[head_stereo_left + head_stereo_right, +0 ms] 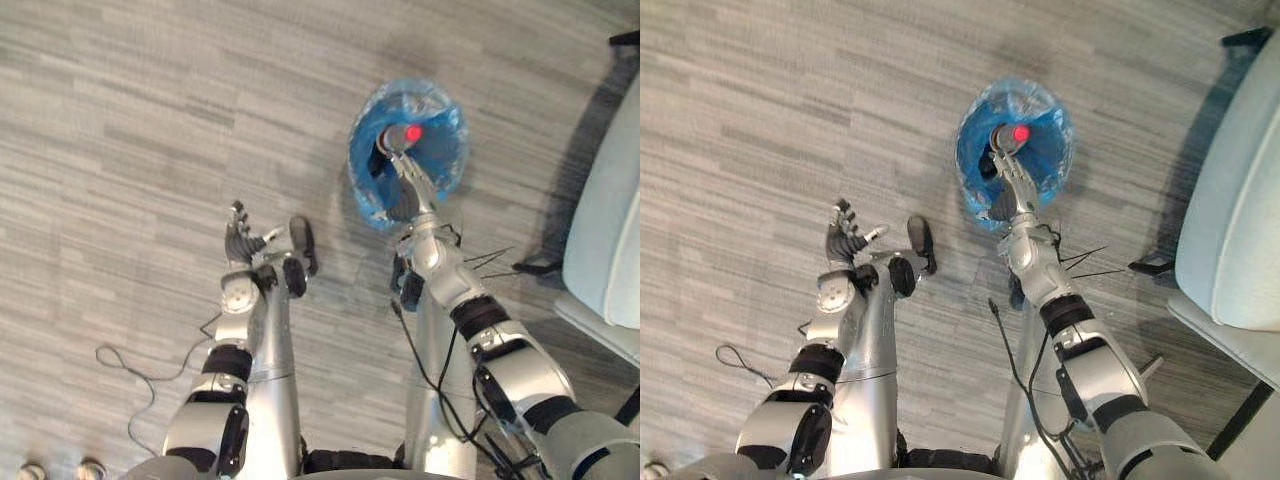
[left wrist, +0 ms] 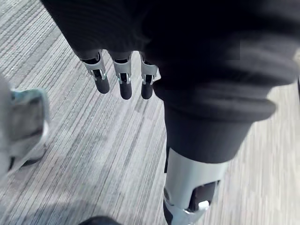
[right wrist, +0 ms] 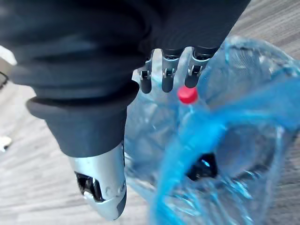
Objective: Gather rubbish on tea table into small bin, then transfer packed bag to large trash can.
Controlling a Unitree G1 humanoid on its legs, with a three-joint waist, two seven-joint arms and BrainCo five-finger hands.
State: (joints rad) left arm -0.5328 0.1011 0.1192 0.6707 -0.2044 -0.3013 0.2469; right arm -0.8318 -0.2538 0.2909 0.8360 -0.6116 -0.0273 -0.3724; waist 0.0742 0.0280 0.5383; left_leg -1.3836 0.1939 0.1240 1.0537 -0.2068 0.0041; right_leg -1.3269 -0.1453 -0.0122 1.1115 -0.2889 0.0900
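Eyes down on the grey striped floor, and the blue bag sits at 1 o'clock, its mouth round and wide, facing up at the head camera. The right hand reaches in over the near rim of that mouth. From the wrist, its fingers point out fairly straight in a row and the thumb stands apart. The hand reads as open, with nothing clamped that I can see. A red cap shows right at the fingertips, at 12 o'clock from the hand, just touching or a hair off; I cannot tell which. Deeper inside the crinkled plastic lies a dark object, too blurred to name.

Over at 9 o'clock of the bag, well apart from it, the left hand hangs above bare floor. Its fingers are relaxed and spread, holding nothing.

At 3 o'clock, a pale upholstered chair stands along the edge of the scene, near the bag but not touching it. Down at 7 o'clock, in the corner, the toes of 2 light shoes peek in: a person standing close by.
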